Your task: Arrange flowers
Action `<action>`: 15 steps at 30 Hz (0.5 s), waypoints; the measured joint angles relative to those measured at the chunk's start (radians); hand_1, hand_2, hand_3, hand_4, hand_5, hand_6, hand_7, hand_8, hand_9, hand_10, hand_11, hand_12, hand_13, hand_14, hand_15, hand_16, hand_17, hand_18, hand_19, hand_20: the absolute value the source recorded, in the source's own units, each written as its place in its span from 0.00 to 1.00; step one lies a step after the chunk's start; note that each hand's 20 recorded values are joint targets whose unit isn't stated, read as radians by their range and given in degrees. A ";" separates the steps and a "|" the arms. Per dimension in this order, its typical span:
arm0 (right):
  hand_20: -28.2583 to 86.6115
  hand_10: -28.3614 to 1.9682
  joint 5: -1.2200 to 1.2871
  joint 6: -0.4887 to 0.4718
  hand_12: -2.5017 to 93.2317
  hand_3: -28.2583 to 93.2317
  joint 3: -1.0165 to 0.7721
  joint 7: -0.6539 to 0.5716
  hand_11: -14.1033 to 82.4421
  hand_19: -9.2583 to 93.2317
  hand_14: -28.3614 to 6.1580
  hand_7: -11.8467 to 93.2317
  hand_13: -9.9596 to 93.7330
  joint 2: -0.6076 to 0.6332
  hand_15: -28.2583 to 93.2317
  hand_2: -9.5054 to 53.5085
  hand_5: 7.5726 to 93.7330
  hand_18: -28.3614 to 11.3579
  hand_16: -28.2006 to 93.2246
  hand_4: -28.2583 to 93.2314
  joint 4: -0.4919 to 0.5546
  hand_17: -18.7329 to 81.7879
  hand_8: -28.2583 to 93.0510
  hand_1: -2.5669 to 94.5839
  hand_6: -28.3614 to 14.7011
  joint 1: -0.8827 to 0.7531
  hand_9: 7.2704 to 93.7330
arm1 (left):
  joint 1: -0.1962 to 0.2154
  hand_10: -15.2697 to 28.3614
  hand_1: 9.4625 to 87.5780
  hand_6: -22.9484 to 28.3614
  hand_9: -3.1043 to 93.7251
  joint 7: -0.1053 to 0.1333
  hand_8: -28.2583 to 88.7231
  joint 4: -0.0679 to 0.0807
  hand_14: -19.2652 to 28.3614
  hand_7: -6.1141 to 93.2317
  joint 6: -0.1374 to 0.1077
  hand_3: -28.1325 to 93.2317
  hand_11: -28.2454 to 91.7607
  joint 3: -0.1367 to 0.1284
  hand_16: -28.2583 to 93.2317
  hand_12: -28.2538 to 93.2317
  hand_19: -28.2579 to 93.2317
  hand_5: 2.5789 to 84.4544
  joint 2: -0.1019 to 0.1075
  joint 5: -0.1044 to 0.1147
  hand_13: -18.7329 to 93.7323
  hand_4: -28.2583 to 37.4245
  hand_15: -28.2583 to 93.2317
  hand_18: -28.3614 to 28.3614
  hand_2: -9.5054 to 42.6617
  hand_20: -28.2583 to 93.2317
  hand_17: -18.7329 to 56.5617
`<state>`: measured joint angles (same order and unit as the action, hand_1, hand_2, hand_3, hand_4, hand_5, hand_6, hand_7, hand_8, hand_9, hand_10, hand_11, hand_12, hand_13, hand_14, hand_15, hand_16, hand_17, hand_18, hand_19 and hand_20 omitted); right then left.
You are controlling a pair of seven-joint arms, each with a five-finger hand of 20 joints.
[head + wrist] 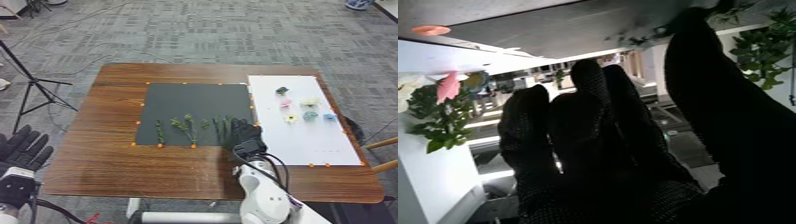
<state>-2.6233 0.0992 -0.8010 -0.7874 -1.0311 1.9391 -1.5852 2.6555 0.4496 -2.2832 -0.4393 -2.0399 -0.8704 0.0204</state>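
Right hand at dark mat's edge, fingers straight, thumb apart. Likely a pickup: pinch nearest green stem lightly, neighbours undisturbed.

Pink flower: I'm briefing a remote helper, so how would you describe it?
On the brown table, look to the white sheet right of the dark mat. The pink flower lies in its far half, near the left edge. The cream flower and pale yellow flower are neighbours; it alone is pink.
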 measured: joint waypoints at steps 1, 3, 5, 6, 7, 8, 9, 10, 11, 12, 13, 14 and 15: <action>0.62 0.00 0.002 0.004 0.43 0.87 -0.001 0.000 0.68 0.94 0.24 0.44 0.64 0.002 0.92 0.00 0.35 0.00 0.57 0.00 0.001 0.51 0.12 0.46 0.26 -0.001 0.35 | -0.001 0.67 0.22 0.63 0.36 -0.001 0.18 0.000 0.69 0.16 0.000 0.82 0.38 0.000 0.21 0.33 0.43 0.45 0.000 -0.001 0.38 0.00 0.48 0.71 0.51 0.33 0.23; 0.63 0.00 0.005 0.014 0.43 0.85 -0.005 0.000 0.66 0.93 0.22 0.39 0.63 0.007 0.92 0.00 0.34 0.00 0.57 0.01 0.008 0.50 0.14 0.44 0.24 -0.005 0.35 | -0.003 0.67 0.22 0.63 0.36 -0.004 0.18 0.000 0.69 0.16 0.000 0.82 0.38 0.000 0.21 0.33 0.43 0.45 -0.003 -0.004 0.38 0.00 0.48 0.71 0.51 0.33 0.23; 0.64 0.00 0.011 0.025 0.42 0.84 -0.013 0.003 0.63 0.92 0.19 0.35 0.63 0.014 0.92 0.00 0.33 0.00 0.57 0.01 0.026 0.49 0.16 0.41 0.23 -0.015 0.34 | -0.003 0.67 0.22 0.63 0.36 -0.004 0.18 0.000 0.69 0.16 0.000 0.82 0.38 0.000 0.21 0.33 0.43 0.45 -0.006 -0.004 0.38 0.00 0.48 0.71 0.51 0.33 0.23; 0.64 0.00 0.014 0.030 0.41 0.84 -0.018 0.005 0.61 0.92 0.19 0.34 0.62 0.018 0.92 0.00 0.32 0.00 0.56 0.02 0.042 0.49 0.17 0.40 0.23 -0.020 0.34 | -0.003 0.67 0.22 0.63 0.36 -0.003 0.18 0.000 0.69 0.16 0.000 0.82 0.38 0.000 0.21 0.33 0.43 0.45 -0.006 -0.004 0.38 0.00 0.48 0.71 0.51 0.33 0.23; 0.64 0.00 0.016 0.034 0.40 0.83 -0.022 0.007 0.59 0.92 0.18 0.33 0.62 0.025 0.92 0.00 0.33 0.00 0.56 0.02 0.060 0.49 0.17 0.39 0.23 -0.025 0.35 | -0.002 0.67 0.22 0.63 0.36 -0.002 0.18 0.000 0.69 0.16 0.000 0.82 0.38 -0.001 0.21 0.33 0.43 0.45 -0.006 -0.003 0.38 0.00 0.48 0.71 0.51 0.33 0.23; 0.64 0.00 0.015 0.041 0.40 0.82 -0.025 0.009 0.58 0.91 0.18 0.32 0.62 0.031 0.92 0.00 0.33 0.00 0.55 0.04 0.079 0.49 0.18 0.38 0.22 -0.029 0.35 | -0.001 0.67 0.22 0.63 0.36 0.000 0.18 0.000 0.69 0.16 0.000 0.82 0.38 -0.001 0.21 0.33 0.43 0.45 -0.006 -0.003 0.38 0.00 0.48 0.71 0.51 0.33 0.23; 0.64 0.00 0.015 0.052 0.38 0.83 -0.027 0.010 0.57 0.91 0.19 0.32 0.62 0.037 0.92 0.00 0.33 0.00 0.55 0.05 0.095 0.49 0.18 0.38 0.23 -0.031 0.36 | 0.000 0.67 0.22 0.63 0.36 0.000 0.18 0.000 0.69 0.16 0.000 0.82 0.38 -0.002 0.21 0.33 0.43 0.45 -0.006 -0.003 0.38 0.00 0.48 0.71 0.51 0.33 0.23; 0.64 0.00 0.013 0.069 0.36 0.83 -0.030 0.011 0.54 0.91 0.19 0.32 0.62 0.042 0.92 0.00 0.33 0.00 0.53 0.06 0.109 0.50 0.18 0.38 0.23 -0.031 0.37 | 0.000 0.67 0.22 0.63 0.36 0.000 0.18 0.000 0.69 0.16 0.000 0.82 0.38 -0.002 0.21 0.33 0.43 0.45 -0.005 -0.003 0.38 0.00 0.48 0.71 0.51 0.33 0.23; 0.64 0.00 0.011 0.092 0.32 0.84 -0.034 0.011 0.52 0.91 0.20 0.30 0.62 0.046 0.93 0.00 0.33 0.00 0.51 0.06 0.115 0.50 0.18 0.39 0.24 -0.030 0.37 | 0.000 0.67 0.22 0.63 0.36 0.001 0.18 0.000 0.69 0.16 0.000 0.82 0.38 -0.002 0.21 0.33 0.43 0.45 -0.005 -0.002 0.38 0.00 0.48 0.71 0.51 0.33 0.23; 0.63 0.00 0.010 0.120 0.28 0.85 -0.039 0.010 0.50 0.92 0.24 0.29 0.64 0.048 0.92 0.00 0.32 0.00 0.49 0.05 0.115 0.51 0.18 0.41 0.27 -0.028 0.38 | 0.000 0.67 0.22 0.63 0.36 0.001 0.18 0.000 0.69 0.16 0.000 0.82 0.38 -0.002 0.21 0.33 0.43 0.45 -0.005 -0.002 0.38 0.00 0.48 0.71 0.51 0.33 0.23; 0.62 0.02 0.010 0.151 0.25 0.87 -0.048 0.010 0.47 0.93 0.27 0.30 0.66 0.050 0.91 0.00 0.32 0.00 0.48 0.04 0.111 0.52 0.18 0.43 0.30 -0.026 0.38 | 0.000 0.67 0.22 0.63 0.36 0.001 0.18 0.000 0.69 0.16 0.000 0.82 0.38 -0.002 0.21 0.33 0.43 0.45 -0.005 -0.002 0.38 0.00 0.48 0.71 0.51 0.33 0.23; 0.62 0.08 0.012 0.182 0.22 0.87 -0.058 0.010 0.43 0.93 0.29 0.31 0.67 0.050 0.91 0.00 0.33 0.00 0.47 0.03 0.102 0.52 0.17 0.45 0.33 -0.021 0.39 | 0.000 0.67 0.22 0.63 0.36 0.001 0.18 0.000 0.69 0.16 0.000 0.82 0.38 -0.002 0.21 0.33 0.43 0.45 -0.005 -0.002 0.38 0.00 0.48 0.71 0.51 0.33 0.22; 0.62 0.13 0.015 0.214 0.20 0.88 -0.069 0.010 0.39 0.93 0.30 0.31 0.68 0.051 0.92 0.00 0.34 0.00 0.47 0.03 0.087 0.52 0.16 0.46 0.35 -0.015 0.40 | 0.000 0.67 0.22 0.63 0.36 0.001 0.18 0.000 0.69 0.16 0.000 0.82 0.38 -0.002 0.21 0.33 0.43 0.45 -0.005 -0.002 0.38 0.00 0.48 0.71 0.51 0.34 0.22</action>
<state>-2.6087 0.3131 -0.8705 -0.7775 -0.9802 2.0257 -1.6000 2.6554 0.4505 -2.2834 -0.4391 -2.0415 -0.8749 0.0180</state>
